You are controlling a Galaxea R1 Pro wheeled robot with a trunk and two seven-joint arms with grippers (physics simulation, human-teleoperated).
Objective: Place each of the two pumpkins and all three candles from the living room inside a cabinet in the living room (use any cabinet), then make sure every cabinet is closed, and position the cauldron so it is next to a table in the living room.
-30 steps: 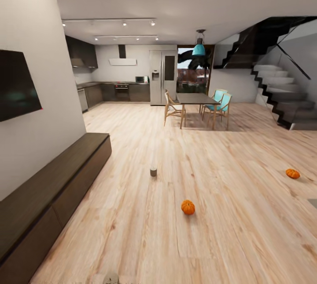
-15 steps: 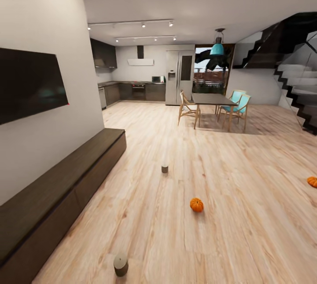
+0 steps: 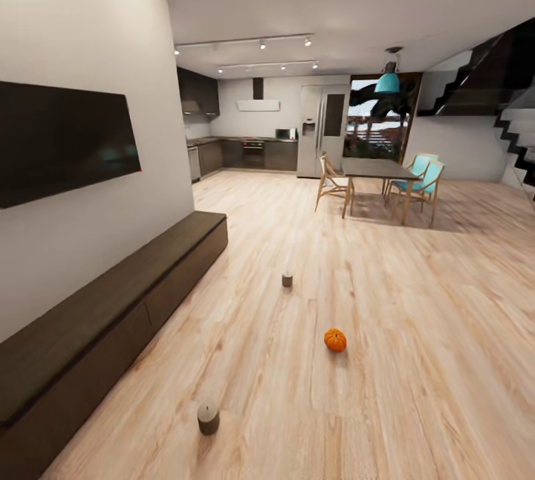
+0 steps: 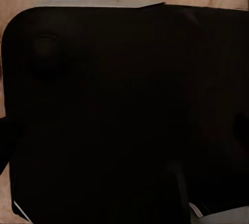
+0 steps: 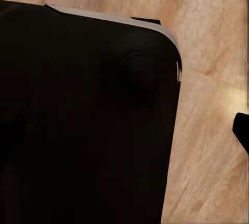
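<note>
From my head camera I look down a long room with a pale plank floor (image 3: 416, 361). Along the wall on my left runs the cabinet (image 3: 104, 316), a low dark-brown unit with its flat fronts all flush and closed, and above it a black television (image 3: 63, 140) hangs on the white wall. Two candles stand on the boards: the near candle (image 3: 208, 417) sits just off the cabinet's front, upright, and the far candle (image 3: 287, 279) stands upright farther down the room, well apart from the first. One pumpkin (image 3: 335, 339) rests on the floor between them in depth and off to the right, clear of both. At the far end I see a dining table (image 3: 375, 168) with wooden and turquoise chairs around it, a teal pendant lamp (image 3: 387, 82) over it, a steel fridge (image 3: 323, 131) and dark kitchen units (image 3: 253, 154); a dark staircase (image 3: 513, 116) climbs at the right edge. Both wrist cameras point at a black, rounded-cornered body of my base (image 4: 124, 115) with floorboards showing past its edges. Whether my left or right claw is spread or closed I cannot tell.
</note>
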